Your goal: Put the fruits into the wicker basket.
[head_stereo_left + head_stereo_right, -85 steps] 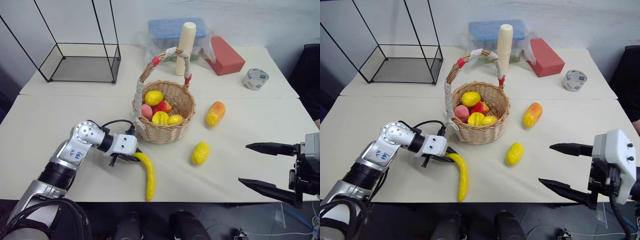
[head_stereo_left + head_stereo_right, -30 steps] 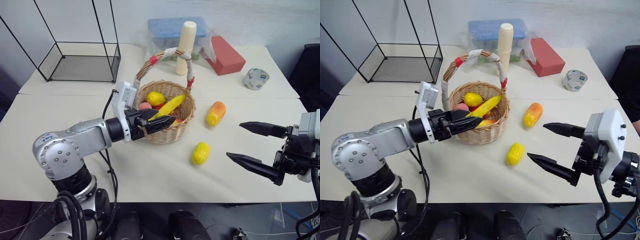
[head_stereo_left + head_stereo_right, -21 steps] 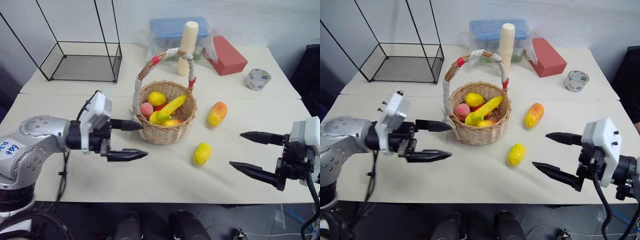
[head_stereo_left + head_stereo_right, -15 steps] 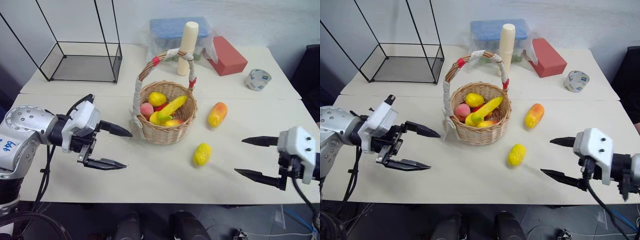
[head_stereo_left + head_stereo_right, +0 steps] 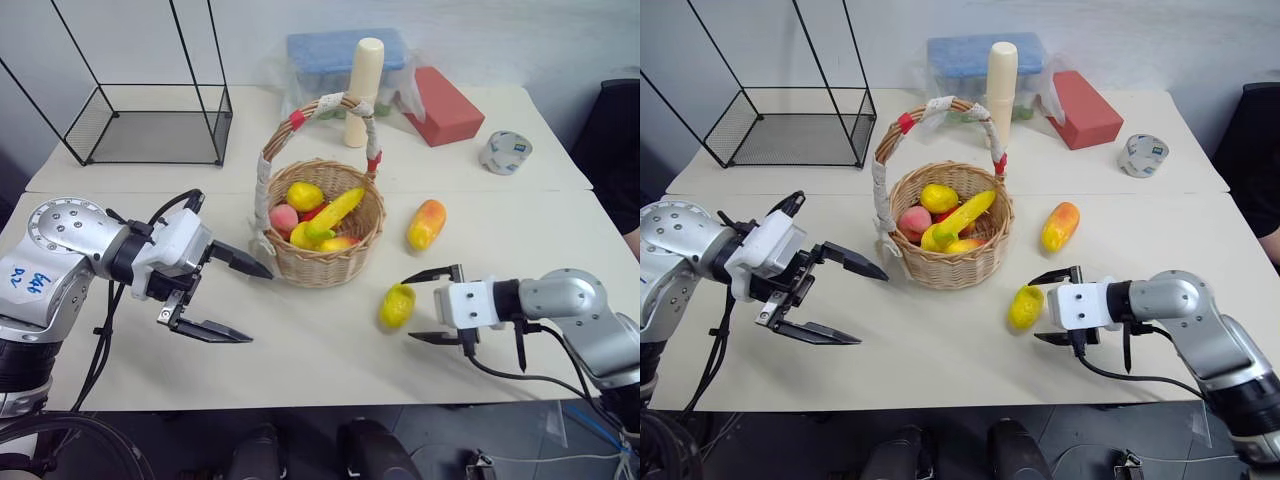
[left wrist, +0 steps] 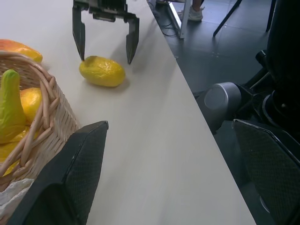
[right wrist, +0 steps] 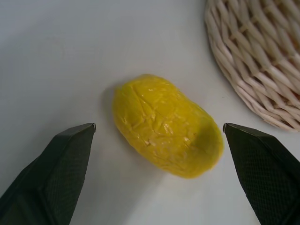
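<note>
Your right tool is wide open, fingers either side of the lemon, not touching it. Lemon lies on the surface just right of the basket. Mango sits further right of the basket. Banana is in the basket with other fruits. Left tool open, empty, left of the basket.

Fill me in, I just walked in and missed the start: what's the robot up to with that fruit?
It is loading fruit into the basket. The banana already lies in it with other fruit. The right gripper is open, its fingers either side of the lemon on the table, not closed on it. The mango lies beside the basket. The left gripper is open and empty, left of the basket.
</note>
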Action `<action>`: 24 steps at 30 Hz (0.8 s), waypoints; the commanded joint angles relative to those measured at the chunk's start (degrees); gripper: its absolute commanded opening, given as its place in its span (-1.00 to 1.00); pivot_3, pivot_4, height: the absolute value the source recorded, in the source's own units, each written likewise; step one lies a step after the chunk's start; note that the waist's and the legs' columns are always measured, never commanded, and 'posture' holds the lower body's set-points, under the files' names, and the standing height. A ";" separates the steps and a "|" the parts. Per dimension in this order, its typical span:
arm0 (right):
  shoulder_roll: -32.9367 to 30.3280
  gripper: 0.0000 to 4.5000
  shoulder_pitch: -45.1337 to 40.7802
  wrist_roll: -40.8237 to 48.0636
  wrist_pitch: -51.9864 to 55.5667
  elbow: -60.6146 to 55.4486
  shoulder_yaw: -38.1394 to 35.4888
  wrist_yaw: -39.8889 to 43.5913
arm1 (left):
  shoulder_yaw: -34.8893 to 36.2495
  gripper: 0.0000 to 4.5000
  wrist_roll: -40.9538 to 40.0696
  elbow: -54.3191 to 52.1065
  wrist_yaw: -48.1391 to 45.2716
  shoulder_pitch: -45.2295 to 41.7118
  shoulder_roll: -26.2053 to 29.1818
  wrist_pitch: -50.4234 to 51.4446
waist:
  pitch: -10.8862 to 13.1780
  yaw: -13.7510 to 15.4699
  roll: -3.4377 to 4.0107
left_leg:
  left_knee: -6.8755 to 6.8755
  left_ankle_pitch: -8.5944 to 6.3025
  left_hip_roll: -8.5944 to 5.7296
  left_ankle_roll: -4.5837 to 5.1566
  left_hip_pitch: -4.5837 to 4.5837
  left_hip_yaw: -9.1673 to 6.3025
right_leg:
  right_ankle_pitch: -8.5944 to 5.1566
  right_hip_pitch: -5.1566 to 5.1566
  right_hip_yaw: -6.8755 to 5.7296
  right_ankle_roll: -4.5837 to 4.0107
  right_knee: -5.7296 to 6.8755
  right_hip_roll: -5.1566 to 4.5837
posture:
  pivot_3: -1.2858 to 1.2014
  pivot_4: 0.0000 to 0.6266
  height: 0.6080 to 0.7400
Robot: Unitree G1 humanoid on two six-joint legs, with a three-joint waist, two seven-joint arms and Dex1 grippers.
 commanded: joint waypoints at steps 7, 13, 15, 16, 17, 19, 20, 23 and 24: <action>4.47 0.01 -3.98 -1.17 -5.14 6.76 2.16 1.41 | 2.01 1.00 -0.98 -1.90 3.29 -0.32 0.07 1.12 | 0.00 -0.04 0.00 | 0.14 -0.01 0.00 0.01 0.03 -0.05 | -0.01 0.01 -0.03 -0.01 0.25 -0.02 | 0.03 -0.52 1.00; 4.97 -0.30 -0.71 10.36 6.87 -1.67 -3.92 0.57 | 4.24 1.00 -2.31 0.80 7.84 -0.46 -1.09 4.45 | 0.00 0.01 0.00 | 0.15 -0.01 0.00 0.02 0.03 -0.10 | -0.01 0.02 -0.08 -0.01 0.33 -0.02 | 0.03 -0.52 1.00; 6.79 -0.30 -2.67 18.84 17.77 -6.95 -7.41 -3.04 | 5.61 1.00 -3.31 1.51 9.52 -0.36 -1.60 6.12 | 0.00 -0.08 0.00 | 0.18 -0.01 0.00 0.01 0.03 -0.10 | -0.01 0.02 -0.08 -0.01 0.37 -0.03 | 0.03 -0.52 1.00; 8.20 -0.30 -4.79 22.54 22.68 -8.89 -8.87 -5.40 | 6.26 1.00 -3.96 1.70 10.29 -0.40 -1.90 7.04 | 0.01 -0.36 0.02 | 0.18 -0.01 0.01 0.01 0.03 -0.10 | -0.01 0.01 -0.07 -0.01 0.40 -0.03 | 0.03 -0.52 1.00; 9.74 -0.30 -7.43 24.84 26.53 -10.12 -9.76 -7.81 | 6.79 1.00 -4.64 1.76 10.97 -0.50 -2.22 7.88 | 0.01 -0.61 0.02 | 0.19 0.00 0.03 -0.01 0.03 -0.10 | -0.01 -0.02 -0.07 -0.01 0.48 -0.01 | 0.03 -0.52 1.00; 12.08 -0.30 -12.17 24.57 30.38 -10.62 -9.45 -11.45 | 7.16 1.00 -5.25 1.62 11.72 -0.78 -2.73 8.55 | 0.01 -0.89 0.03 | 0.19 0.06 0.07 -0.10 0.03 -0.09 | -0.01 -0.07 -0.08 -0.01 0.56 0.02 | 0.03 -0.52 1.00; 13.24 -0.30 -14.67 22.61 31.14 -9.81 -8.38 -13.25 | 7.02 1.00 -5.23 1.53 11.99 -0.96 -2.98 8.61 | 0.01 -0.87 0.03 | 0.19 0.06 0.07 -0.12 0.05 -0.12 | -0.01 -0.09 -0.10 -0.02 0.61 0.02 | 0.03 -0.52 1.00; 17.04 -0.30 -21.92 16.68 32.29 -4.91 -4.30 -18.01 | 6.38 1.00 -5.09 0.94 13.02 -1.37 -3.90 8.52 | 0.01 -0.91 0.02 | 0.18 0.04 0.06 -0.15 0.05 -0.17 | -0.06 -0.11 -0.16 -0.10 0.61 0.01 | 0.03 -0.52 1.00; 18.00 -0.30 -23.35 15.81 32.66 -3.48 -3.55 -18.54 | 6.24 1.00 -5.02 0.77 13.25 -1.47 -4.15 8.49 | 0.01 -0.95 0.02 | 0.18 0.04 0.04 -0.14 0.04 -0.16 | -0.06 -0.13 -0.16 -0.11 0.61 -0.01 | 0.03 -0.52 1.00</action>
